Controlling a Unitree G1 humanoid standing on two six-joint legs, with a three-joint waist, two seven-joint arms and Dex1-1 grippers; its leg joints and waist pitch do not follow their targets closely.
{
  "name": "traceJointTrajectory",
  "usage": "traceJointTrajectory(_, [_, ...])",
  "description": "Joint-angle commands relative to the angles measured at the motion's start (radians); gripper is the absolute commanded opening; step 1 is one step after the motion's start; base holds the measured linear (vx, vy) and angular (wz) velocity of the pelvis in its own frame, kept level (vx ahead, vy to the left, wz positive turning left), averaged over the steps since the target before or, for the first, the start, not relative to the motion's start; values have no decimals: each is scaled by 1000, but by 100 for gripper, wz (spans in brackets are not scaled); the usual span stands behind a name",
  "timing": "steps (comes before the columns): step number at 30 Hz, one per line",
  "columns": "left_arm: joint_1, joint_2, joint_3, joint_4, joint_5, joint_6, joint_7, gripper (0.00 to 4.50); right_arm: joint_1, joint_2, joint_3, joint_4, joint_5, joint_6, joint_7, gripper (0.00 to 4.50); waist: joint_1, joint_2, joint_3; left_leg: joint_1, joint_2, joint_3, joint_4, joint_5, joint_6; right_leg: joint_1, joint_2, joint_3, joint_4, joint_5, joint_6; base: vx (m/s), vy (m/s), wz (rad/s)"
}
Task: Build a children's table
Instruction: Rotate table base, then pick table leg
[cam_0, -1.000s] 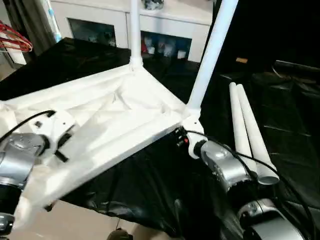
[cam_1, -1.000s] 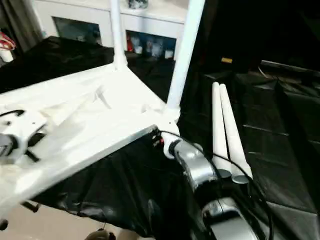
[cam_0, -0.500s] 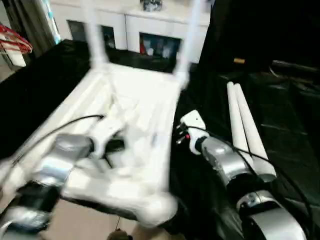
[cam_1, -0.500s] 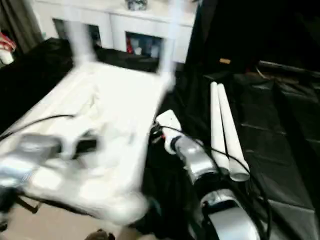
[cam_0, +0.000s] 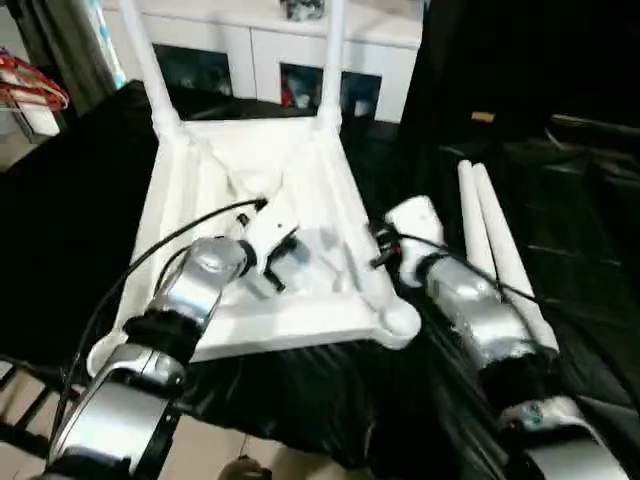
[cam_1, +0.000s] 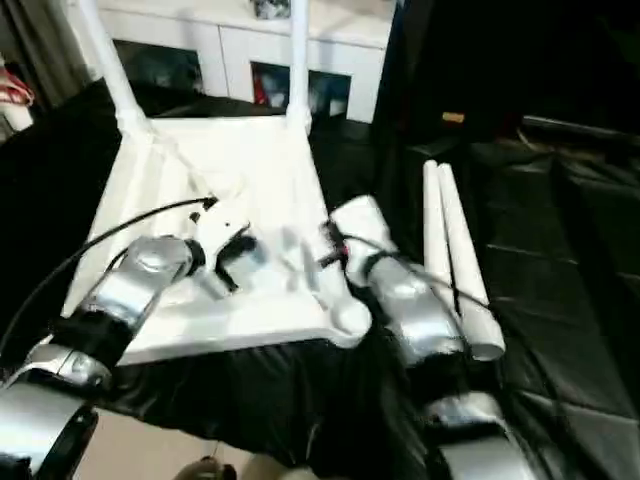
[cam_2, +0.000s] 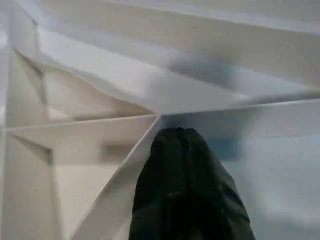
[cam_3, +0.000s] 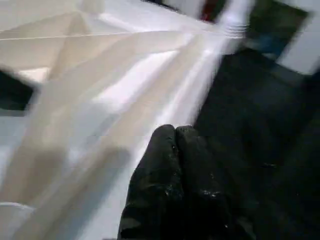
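The children's table's white tabletop (cam_0: 300, 180) lies upside down on the black cloth, ribbed underside up. Two white legs stand in its far corner sockets, one at the left (cam_0: 150, 60) and one at the right (cam_0: 332, 60). Its near right corner socket (cam_0: 398, 322) holds nothing. Two loose legs (cam_0: 490, 240) lie side by side to the right. My left gripper (cam_0: 280, 265) is shut, its fingertips (cam_2: 175, 137) at a crossing of ribs. My right gripper (cam_0: 378, 250) is shut beside the tabletop's right rim, fingertips (cam_3: 175, 132) together with nothing between them.
A white cabinet with glass doors (cam_0: 250, 40) stands behind the work table. Red wire hangers (cam_0: 30, 85) show at the far left. Black cloth (cam_0: 570, 230) covers the table and hangs over its front edge, with floor (cam_0: 200, 450) below.
The tabletop has swung round from askew to lying square, its two legs now at the far side. My right gripper has closed, and my left arm has moved over the ribbed middle.
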Motion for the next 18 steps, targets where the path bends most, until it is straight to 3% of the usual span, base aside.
traceJointTrajectory(1, [11,8,37,-61,-50,-35,-46,0,20,-22,-41,-97,-31,123,-59,4,-2,15,-84,12,29,-14,-58,-156,-3,63,-64,48,-59,7,-205,0,0,0])
traceJointTrajectory(2, [11,8,37,-61,-50,-35,-46,0,20,-22,-41,-97,-31,123,-59,4,-2,17,-84,14,30,-14,-58,-159,-5,62,-66,48,-60,2,-207,0,0,0])
traceJointTrajectory(4, [38,19,42,-116,-68,-40,-63,20,30,-26,-67,-146,-2,203,-51,21,-2,19,-82,15,31,-14,-59,-184,-5,62,-68,48,-63,-30,-207,0,0,0])
traceJointTrajectory(5, [90,35,63,-228,-109,-13,-86,32,41,-22,-122,-209,38,297,-70,32,-6,9,-79,14,34,-13,-62,-194,-1,64,-69,49,-64,-47,-208,0,0,0])
traceJointTrajectory(6, [121,42,79,-295,-135,9,-98,40,47,-20,-149,-240,50,342,-90,40,-7,11,-80,12,39,-14,-64,-184,0,65,-72,50,-60,-55,-210,0,0,0])
traceJointTrajectory(7, [121,42,79,-295,-135,9,-98,40,47,-20,-149,-240,50,342,-90,46,-10,15,-79,14,35,-10,-61,-189,0,55,-67,49,-66,-78,-206,0,0,0])
traceJointTrajectory(8, [165,48,97,-401,-173,47,-114,40,44,-17,-179,-268,50,396,-128,46,-10,15,-79,17,34,-9,-61,-191,-4,55,-66,50,-66,-87,-203,0,0,0])
traceJointTrajectory(9, [186,48,102,-459,-192,67,-120,46,40,-17,-192,-276,47,421,-146,60,-10,6,-77,12,38,-12,-65,-180,-9,60,-72,50,-61,-99,-203,0,0,0])
traceJointTrajectory(10, [211,43,107,-522,-214,86,-124,60,33,-21,-203,-284,43,457,-178,74,-14,9,-74,17,35,-7,-64,-199,-13,50,-67,51,-70,-143,-192,0,0,0])
traceJointTrajectory(12, [221,39,107,-543,-221,94,-127,83,31,-22,-207,-287,40,472,-192,86,-14,12,-72,18,31,-6,-64,-219,-20,47,-65,51,-78,-194,-171,0,0,0])
traceJointTrajectory(15, [247,28,97,-597,-244,116,-139,85,23,-24,-218,-281,25,515,-217,108,-16,10,-70,17,31,-8,-67,-230,-28,47,-66,52,-82,-237,-146,0,0,0])
traceJointTrajectory(16, [277,18,86,-664,-263,156,-139,102,17,-26,-230,-296,22,595,-233,121,-18,9,-71,15,32,-10,-69,-221,-34,51,-64,51,-78,-233,-140,0,0,0])
traceJointTrajectory(17, [277,18,86,-664,-263,156,-139,127,17,-26,-230,-296,22,595,-233,134,-19,9,-71,14,32,-9,-68,-219,-35,49,-63,52,-79,-230,-137,0,0,0])
traceJointTrajectory(18, [288,12,76,-684,-262,170,-134,124,16,-27,-234,-307,17,632,-243,141,-21,8,-72,15,30,-8,-67,-218,-35,47,-61,52,-80,-228,-131,0,0,0])
